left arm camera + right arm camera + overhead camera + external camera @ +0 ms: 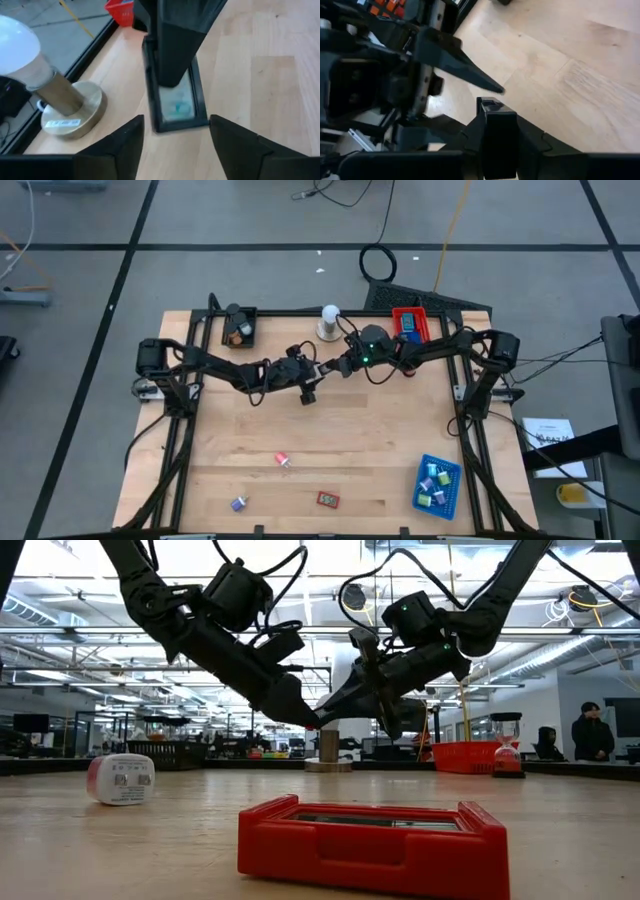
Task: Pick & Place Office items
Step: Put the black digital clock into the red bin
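Both grippers meet above the middle of the table's far half. My right gripper (337, 366) is shut on a small black, flat office item (176, 111) with a clear face and a teal mark. My left gripper (314, 371) faces it from the left and is open. Its two fingers (119, 145) stand on either side of the item's free end without touching it. On the near part of the table lie a red flat piece (328, 499), a white and pink roll (283, 460) and a purple piece (239, 503). My right gripper (495, 117) pinches the black item between its two fingers, with one end (490, 106) sticking out past the fingertips. The fingers come from the table's right, slanting a little downward, and lie along the item, covering its far half (172, 75). The item is lifted clear of the table.
A white ball on a round base (329, 321) stands just beyond the grippers at the far edge, between a black tray (239, 327) and a red tray (410, 323). A blue tray (436, 485) with several pieces sits near right. Bare wood lies between.
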`<state>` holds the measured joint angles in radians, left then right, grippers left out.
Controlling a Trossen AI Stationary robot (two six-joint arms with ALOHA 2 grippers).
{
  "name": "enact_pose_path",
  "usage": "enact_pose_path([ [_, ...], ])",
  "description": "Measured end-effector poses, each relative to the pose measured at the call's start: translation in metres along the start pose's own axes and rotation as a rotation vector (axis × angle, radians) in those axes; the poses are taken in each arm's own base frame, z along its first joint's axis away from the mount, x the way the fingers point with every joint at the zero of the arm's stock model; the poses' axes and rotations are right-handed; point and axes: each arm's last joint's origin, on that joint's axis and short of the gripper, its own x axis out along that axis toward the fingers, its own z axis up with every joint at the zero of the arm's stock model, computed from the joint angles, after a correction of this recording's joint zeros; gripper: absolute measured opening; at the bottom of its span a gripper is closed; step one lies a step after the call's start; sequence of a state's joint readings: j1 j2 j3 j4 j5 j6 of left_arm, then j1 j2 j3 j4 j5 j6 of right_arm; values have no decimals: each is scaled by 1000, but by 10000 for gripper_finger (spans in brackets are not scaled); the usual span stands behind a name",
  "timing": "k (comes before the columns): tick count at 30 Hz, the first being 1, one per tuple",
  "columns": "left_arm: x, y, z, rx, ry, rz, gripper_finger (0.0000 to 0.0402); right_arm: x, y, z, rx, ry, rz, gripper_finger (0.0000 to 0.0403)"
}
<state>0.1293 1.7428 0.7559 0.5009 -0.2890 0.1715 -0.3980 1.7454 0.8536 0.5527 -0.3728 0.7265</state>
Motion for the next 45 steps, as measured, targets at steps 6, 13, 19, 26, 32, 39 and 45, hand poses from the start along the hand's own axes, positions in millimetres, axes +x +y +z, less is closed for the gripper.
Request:
enact_pose_path([
  [6,-17,20,10,-25,36,28,269,-16,3,13,-58,-13,-8,59],
  [13,-23,37,12,-98,48,-9,270,-71,15,37,-159,-35,-100,57],
  [19,-20,37,8,-116,54,-78,223,-138,2,49,-154,-25,-330,55],
  [26,-20,37,11,-84,26,-75,162,-217,-40,61,24,11,-624,57],
  [32,-20,37,12,-86,16,-74,122,-221,-65,53,121,44,-673,55],
  [39,-20,37,11,-79,28,-79,94,-208,-88,54,155,78,-703,64],
  [45,-20,36,9,-81,45,-82,94,-201,-100,52,189,110,-712,62],
])
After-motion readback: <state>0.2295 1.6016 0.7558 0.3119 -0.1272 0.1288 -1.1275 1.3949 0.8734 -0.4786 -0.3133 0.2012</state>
